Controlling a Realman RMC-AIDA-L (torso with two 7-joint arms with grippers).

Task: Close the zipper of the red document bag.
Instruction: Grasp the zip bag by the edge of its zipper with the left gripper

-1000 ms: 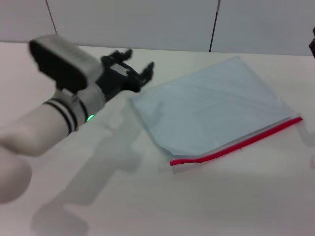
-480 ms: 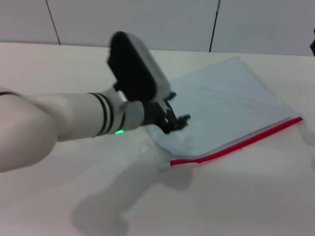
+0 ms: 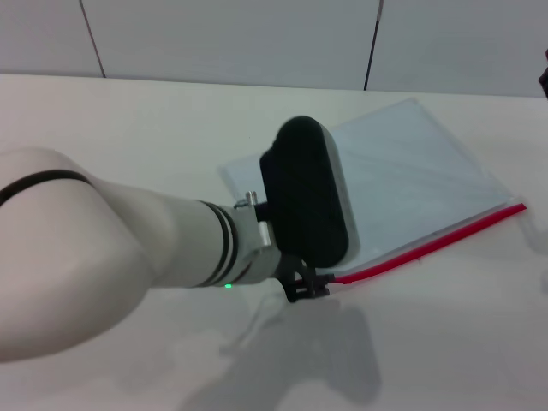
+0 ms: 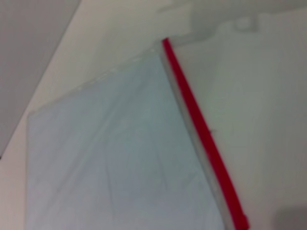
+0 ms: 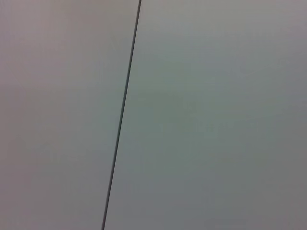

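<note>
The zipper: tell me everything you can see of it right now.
The zipper is a thin bright red strip, plastic by its look, along the near long edge of the red document bag, which lies flat on the white table. It runs straight, slanting away toward the robot's right. Its left end is hidden under the left gripper, which sits there. No slider can be made out.

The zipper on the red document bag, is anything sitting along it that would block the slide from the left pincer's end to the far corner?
Nothing visible does. The zipper runs bare from the left pincer, at the near end of the red document bag, to the far corner. The left wrist view shows only the bag and bare table beside it. The slider itself can't be made out.
</note>
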